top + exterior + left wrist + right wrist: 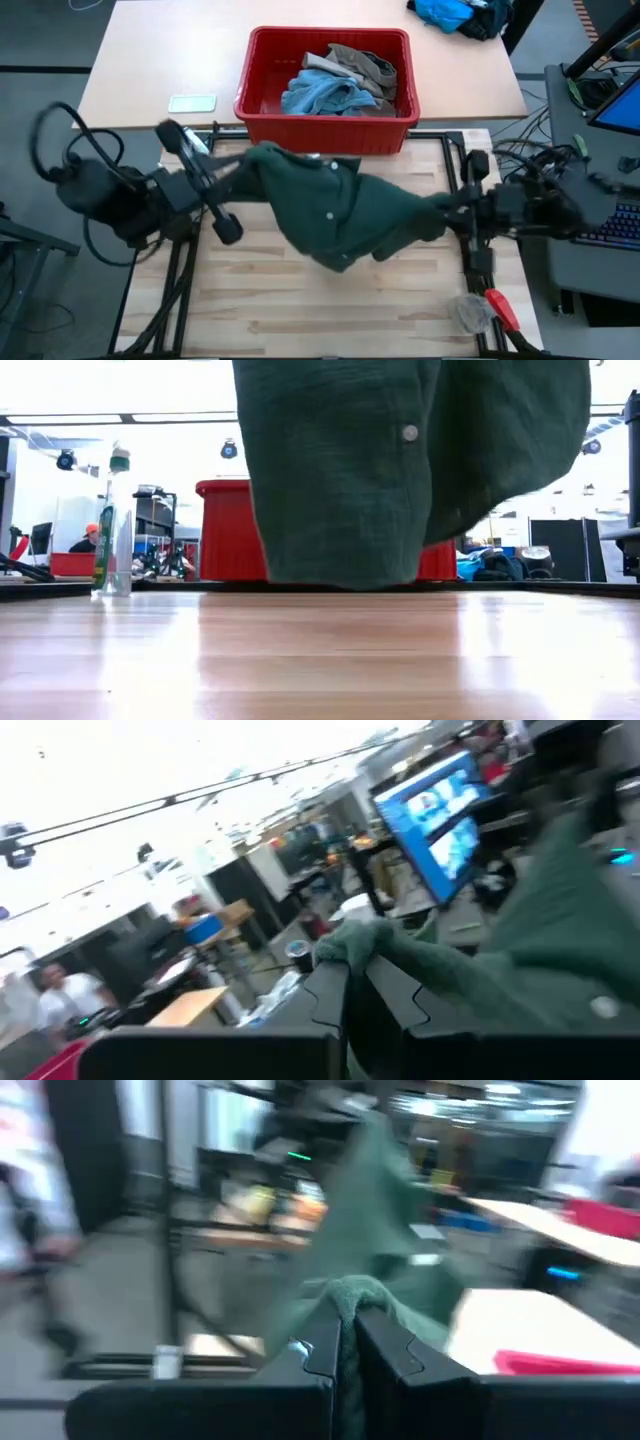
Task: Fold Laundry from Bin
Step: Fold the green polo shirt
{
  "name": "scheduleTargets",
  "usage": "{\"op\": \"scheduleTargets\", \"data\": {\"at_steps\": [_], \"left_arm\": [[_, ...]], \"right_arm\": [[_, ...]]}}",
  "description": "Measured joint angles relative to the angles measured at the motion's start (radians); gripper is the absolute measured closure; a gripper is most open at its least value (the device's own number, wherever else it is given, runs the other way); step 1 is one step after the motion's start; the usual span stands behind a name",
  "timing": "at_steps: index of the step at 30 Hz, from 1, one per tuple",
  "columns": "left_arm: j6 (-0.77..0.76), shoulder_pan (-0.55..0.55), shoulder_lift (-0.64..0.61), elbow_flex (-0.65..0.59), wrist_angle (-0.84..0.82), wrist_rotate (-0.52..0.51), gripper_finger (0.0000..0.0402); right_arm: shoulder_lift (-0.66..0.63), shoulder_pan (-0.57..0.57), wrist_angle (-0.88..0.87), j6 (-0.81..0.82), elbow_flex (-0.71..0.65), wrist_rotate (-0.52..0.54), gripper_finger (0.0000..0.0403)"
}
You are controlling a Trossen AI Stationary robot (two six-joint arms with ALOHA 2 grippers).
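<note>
A dark green garment (340, 205) with small white buttons is stretched between my two grippers above the wooden table. My left gripper (243, 160) is shut on its left end and my right gripper (442, 208) on its right end. The middle sags, and in the low view the garment's lower edge (340, 582) hangs just above the table top. The red bin (262, 95) stands beyond it at the far side, with light blue denim (320, 92) and a khaki piece (365, 65) lying inside. My left gripper pinches a bunched bit of the green cloth (352, 938) between its two shut fingers (325, 990), held about level. The cloth runs away from the fingers toward the other arm and is lifted clear of the table. How many layers are caught cannot be seen. My right gripper pinches a bunched fold of the green cloth (350, 1292) between its two shut fingers (385, 1345), held about level. The cloth stretches from the fingers toward the left arm and hangs clear of the table.
A pale green flat item (192, 102) lies left of the bin. A bright blue and black cloth heap (460, 14) sits at the far right corner. A red-handled tool (502, 308) lies at the near right. A bottle (113, 525) stands at the left in the low view.
</note>
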Motion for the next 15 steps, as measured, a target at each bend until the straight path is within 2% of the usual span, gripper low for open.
{"op": "scheduleTargets", "data": {"at_steps": [2, 4, 10, 13, 15], "left_arm": [[0.009, 0.0, -0.003, 0.011, 0.004, -0.016, 0.0401], [0.0, 0.0, -0.004, 0.016, 0.003, -0.025, 0.0401], [-0.088, 0.0, -0.002, 0.01, -0.105, -0.046, 0.0401], [-0.127, 0.0, -0.002, -0.003, -0.192, -0.089, 0.0401], [-0.149, 0.004, -0.001, -0.008, -0.249, -0.131, 0.0401]], "right_arm": [[0.0, 0.0, -0.008, 0.022, 0.014, -0.087, 0.0391], [0.0, 0.001, -0.021, 0.044, 0.018, -0.114, 0.0391], [0.009, 0.0, -0.29, 0.223, 0.008, -0.115, 0.0391], [0.032, 0.0, -0.442, 0.276, 0.002, -0.129, 0.0391], [0.048, 0.0, -0.512, 0.313, 0.002, -0.094, 0.0391]]}}
